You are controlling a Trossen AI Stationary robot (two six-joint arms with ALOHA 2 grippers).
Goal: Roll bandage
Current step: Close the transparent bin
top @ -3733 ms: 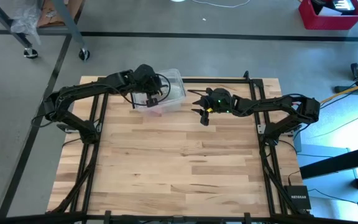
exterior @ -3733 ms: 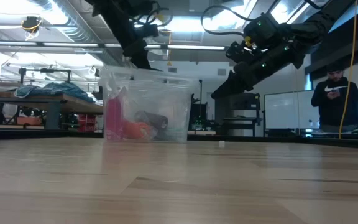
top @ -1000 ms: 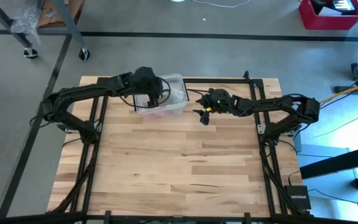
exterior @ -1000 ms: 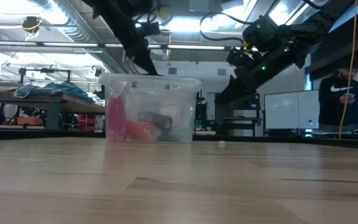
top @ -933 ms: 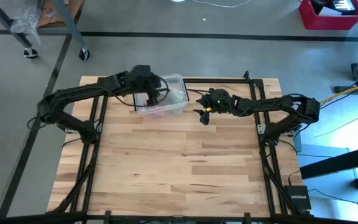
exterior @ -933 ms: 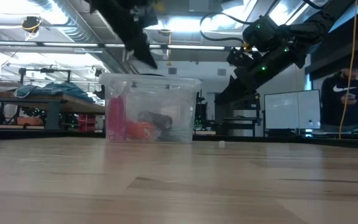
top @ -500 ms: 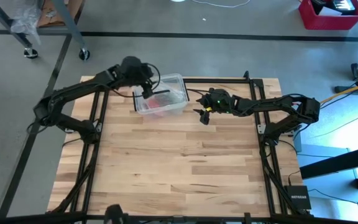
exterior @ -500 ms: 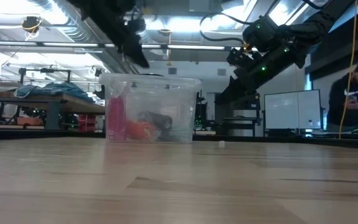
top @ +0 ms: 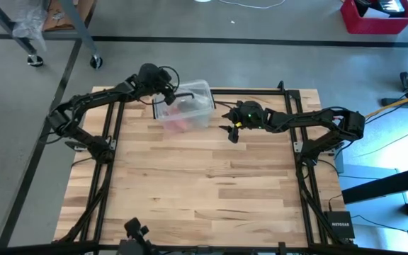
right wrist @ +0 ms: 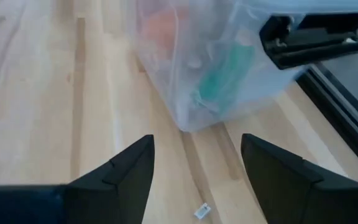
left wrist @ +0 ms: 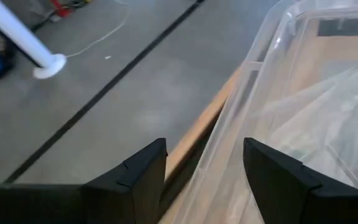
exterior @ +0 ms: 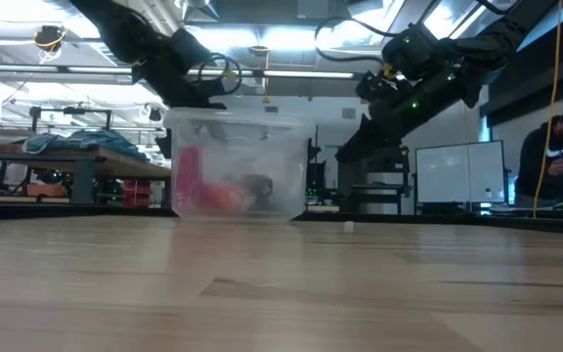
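A clear plastic box (top: 185, 105) stands skewed near the table's far edge, left of the middle. Inside, a clear bag (left wrist: 328, 118) holds pink and orange things and a dark lump (exterior: 256, 184); whether that lump is the bandage I cannot tell. My left gripper (top: 166, 97) is open at the box's far left corner, with the box's rim (left wrist: 229, 112) running between its fingers. My right gripper (top: 230, 131) hangs open above the table, just right of the box (right wrist: 229, 68). My left gripper stands astride the box's wall at the far left corner (left wrist: 211, 163), one finger (left wrist: 278, 168) over the inside and one (left wrist: 143, 171) outside, slanting down from the far left. Whether either finger touches the wall I cannot tell.
A small white scrap (right wrist: 200, 211) lies on the wood right of the box. Black frame rails (top: 261, 91) run along the table's far edge and sides. A person (exterior: 557, 156) stands in the room beyond the right side. Bare wood lies nearer the front.
My left gripper has swung out of the box toward the table's far left corner, rolled, and sunk to the box's far left rim. The box has turned about on the table, its right end swinging toward the far edge.
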